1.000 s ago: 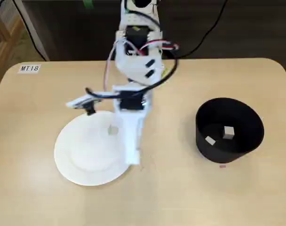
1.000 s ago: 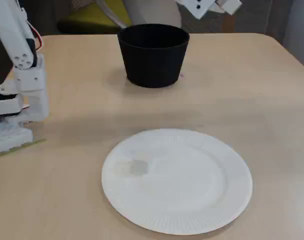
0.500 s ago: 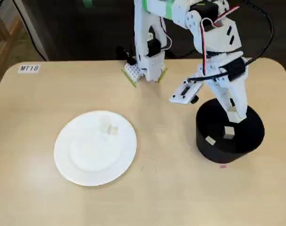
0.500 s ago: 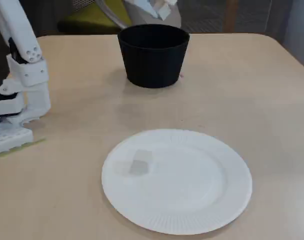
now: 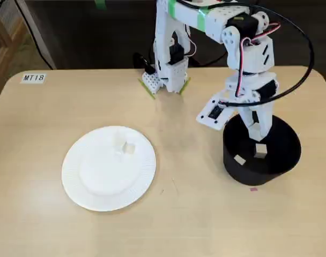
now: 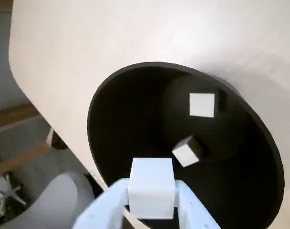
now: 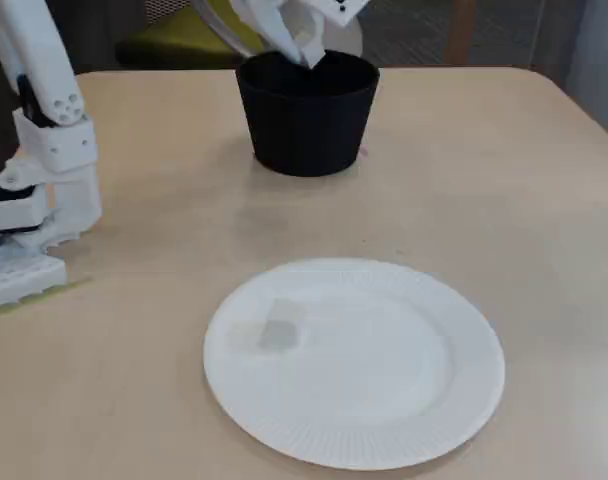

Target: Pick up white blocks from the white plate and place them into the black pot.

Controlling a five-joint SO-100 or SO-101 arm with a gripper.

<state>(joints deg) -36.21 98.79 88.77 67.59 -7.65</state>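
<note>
One fixed view is looking steeply down over the whole desk [image 5: 39, 176], another is watching low from beside the white plate [image 7: 424, 400] toward the black pot [image 7: 306, 115], both sharing these, while the wrist view is peering closely into the pot.

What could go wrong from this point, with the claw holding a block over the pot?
1. The claw holds a white block over the black pot's opening, close to its centre; released off to one side, it might clip the wall and bounce out.
2. Two blocks already lie inside; the new one could land on them and tumble.
3. One block remains on the white plate, pale against it and easy to misgrasp.
</note>
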